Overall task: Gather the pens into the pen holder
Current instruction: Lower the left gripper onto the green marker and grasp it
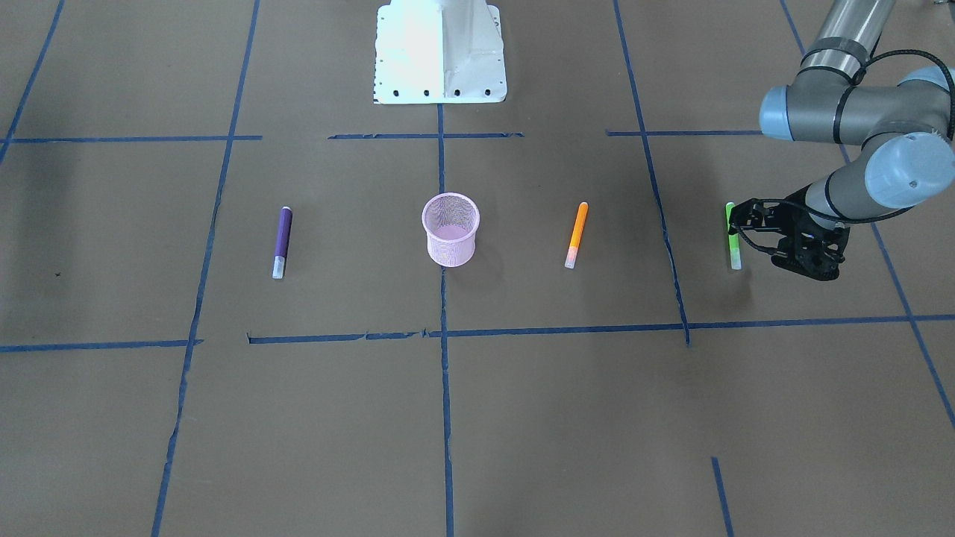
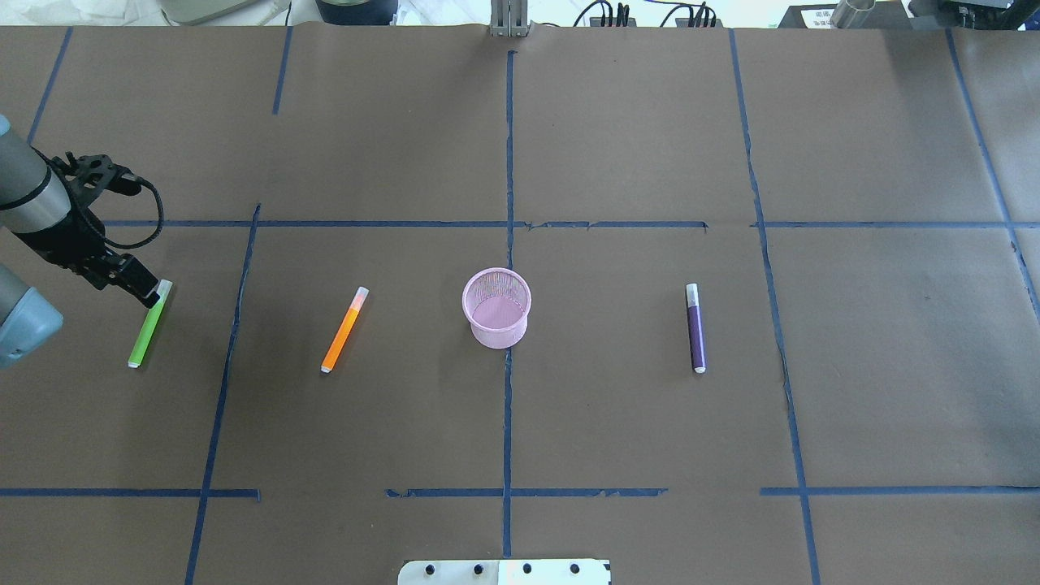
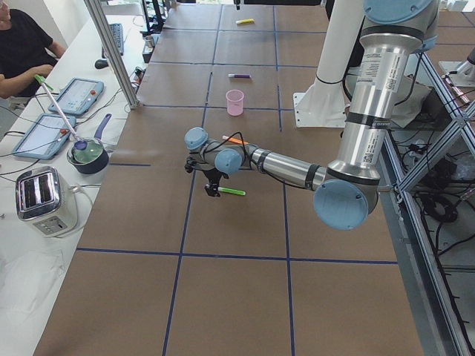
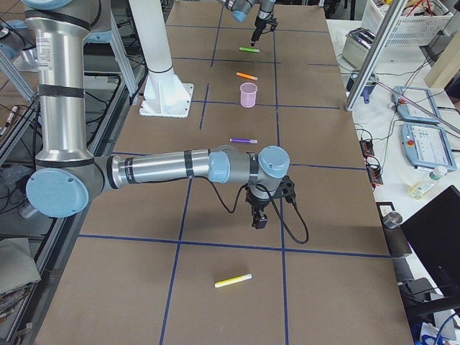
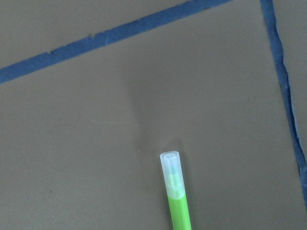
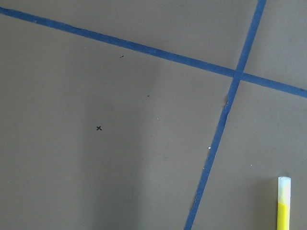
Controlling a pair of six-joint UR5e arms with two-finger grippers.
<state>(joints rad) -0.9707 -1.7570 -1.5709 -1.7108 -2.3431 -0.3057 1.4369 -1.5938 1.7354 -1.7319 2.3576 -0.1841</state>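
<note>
1. The left arm [image 2: 28, 199] comes in low from the table's left end, wrist bent down. The left gripper [image 2: 149, 291] sits at the capped end of the green pen [image 2: 146, 333] (touching or just above, I cannot tell). Its fingers are spread wide.
2. A blue tape line [image 2: 230, 341] runs between the green pen and the orange pen [image 2: 342, 333]. Both lie flat and slightly slanted on the brown paper table [image 2: 609, 422], with their pale caps away from the robot.
3. The holder [image 2: 497, 335], a pink tapered wire-mesh cup with a solid rim, stands upright at the middle, well apart from every pen.
4. The purple pen [image 2: 696, 337] lies flat, cap also away from the robot.
5. The right arm [image 4: 158, 169] stretches out level. The right gripper [image 4: 259, 218] points straight down over bare paper, near the yellow pen [image 4: 233, 279]. Its fingers are spread wide.
</note>
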